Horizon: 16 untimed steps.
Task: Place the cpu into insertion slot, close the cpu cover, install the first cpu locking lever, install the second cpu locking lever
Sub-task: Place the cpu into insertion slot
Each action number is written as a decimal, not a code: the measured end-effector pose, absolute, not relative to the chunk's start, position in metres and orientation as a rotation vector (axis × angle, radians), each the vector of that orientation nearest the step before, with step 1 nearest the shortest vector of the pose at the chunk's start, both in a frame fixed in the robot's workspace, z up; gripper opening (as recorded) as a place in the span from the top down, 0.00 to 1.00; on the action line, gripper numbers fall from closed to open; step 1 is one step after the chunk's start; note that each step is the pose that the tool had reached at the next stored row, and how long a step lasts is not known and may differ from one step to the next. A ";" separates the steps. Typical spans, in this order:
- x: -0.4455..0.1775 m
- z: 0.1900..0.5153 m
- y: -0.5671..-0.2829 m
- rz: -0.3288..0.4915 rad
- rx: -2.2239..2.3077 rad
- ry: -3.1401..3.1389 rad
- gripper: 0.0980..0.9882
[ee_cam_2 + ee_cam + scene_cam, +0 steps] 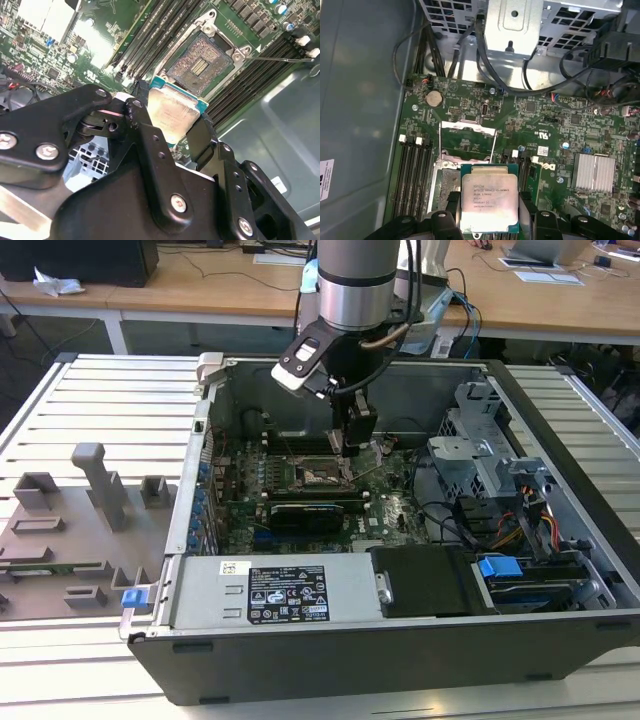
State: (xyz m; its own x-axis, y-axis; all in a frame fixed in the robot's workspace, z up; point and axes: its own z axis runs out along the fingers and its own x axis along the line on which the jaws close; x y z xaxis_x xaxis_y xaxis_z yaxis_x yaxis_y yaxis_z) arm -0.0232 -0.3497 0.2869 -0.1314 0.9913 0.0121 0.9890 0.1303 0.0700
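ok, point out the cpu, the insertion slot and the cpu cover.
the cpu (489, 202), first wrist view, middle of its metal top.
the insertion slot (200, 64), second wrist view, centre of the pin field.
the cpu cover (470, 131), first wrist view, end bar of the open frame.

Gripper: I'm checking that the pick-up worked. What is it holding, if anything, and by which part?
The small flat square silvery-grey cpu, pinched at two opposite side edges between the black fingers.
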 end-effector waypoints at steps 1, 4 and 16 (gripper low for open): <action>-0.023 0.287 -0.350 0.094 2.052 2.327 0.50; -0.023 0.287 -0.350 0.093 2.076 2.305 0.50; -0.023 0.286 -0.350 0.086 2.211 2.168 0.50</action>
State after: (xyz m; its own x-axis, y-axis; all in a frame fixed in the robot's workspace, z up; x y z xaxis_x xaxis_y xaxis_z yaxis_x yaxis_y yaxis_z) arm -0.0232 -0.3497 0.2863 0.0193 0.9998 0.0089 0.9974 -0.0199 0.0699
